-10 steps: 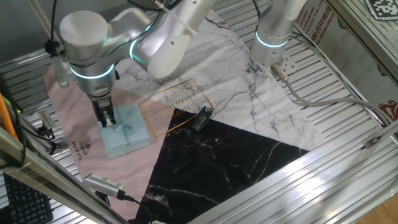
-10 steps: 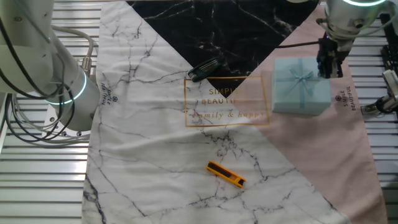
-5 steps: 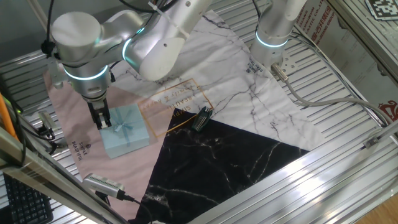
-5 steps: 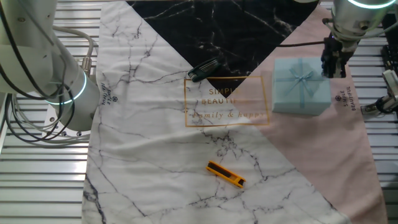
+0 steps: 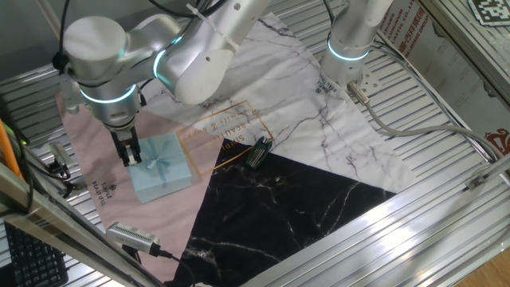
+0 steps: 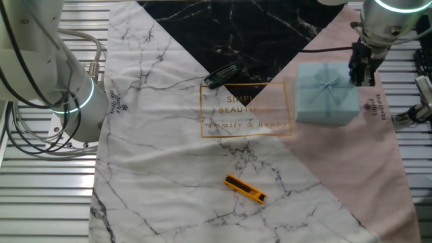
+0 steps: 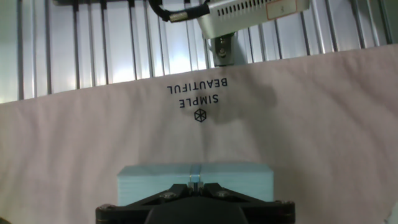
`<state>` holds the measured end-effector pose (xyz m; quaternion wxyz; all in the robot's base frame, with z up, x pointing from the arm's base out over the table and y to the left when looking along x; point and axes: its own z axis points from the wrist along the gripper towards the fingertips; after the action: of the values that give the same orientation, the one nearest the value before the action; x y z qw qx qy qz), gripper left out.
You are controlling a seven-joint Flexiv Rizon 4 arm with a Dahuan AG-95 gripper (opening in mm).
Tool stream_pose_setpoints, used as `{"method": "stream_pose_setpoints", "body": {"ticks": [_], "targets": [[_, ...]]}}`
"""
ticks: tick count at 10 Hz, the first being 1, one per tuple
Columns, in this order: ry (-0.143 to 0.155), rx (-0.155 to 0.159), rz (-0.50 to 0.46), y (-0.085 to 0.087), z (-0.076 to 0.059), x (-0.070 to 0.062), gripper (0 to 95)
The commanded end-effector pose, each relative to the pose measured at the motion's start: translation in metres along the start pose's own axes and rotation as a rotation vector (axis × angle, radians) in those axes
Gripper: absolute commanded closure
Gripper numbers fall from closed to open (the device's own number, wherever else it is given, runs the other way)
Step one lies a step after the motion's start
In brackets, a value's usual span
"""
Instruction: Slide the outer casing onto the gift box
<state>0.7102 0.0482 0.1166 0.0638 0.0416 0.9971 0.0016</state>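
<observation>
Outer casing [image 5: 159,166] looks fully on; the gripper [image 5: 127,151] has backed off its edge, fingers pressed together, pinching nothing.

You're looking at a pale blue outer casing [image 6: 327,92] with a same-coloured bow, on a cloth [image 6: 202,169] split into white marble, black marble and plain pink (gold lettering at its centre). A yellow-orange tool [image 6: 245,189] lies on the white part; the gripper [image 5: 129,150] is black.
</observation>
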Motion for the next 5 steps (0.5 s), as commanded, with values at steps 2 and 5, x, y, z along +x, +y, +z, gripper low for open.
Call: {"method": "stream_pose_setpoints", "body": {"ticks": [2, 5], "targets": [[-0.005, 0.004, -0.018, -0.0001, -0.0001, 0.0004, 95.0], [-0.006, 0.006, -0.028, -0.0001, -0.0004, 0.0006, 57.0]]}}
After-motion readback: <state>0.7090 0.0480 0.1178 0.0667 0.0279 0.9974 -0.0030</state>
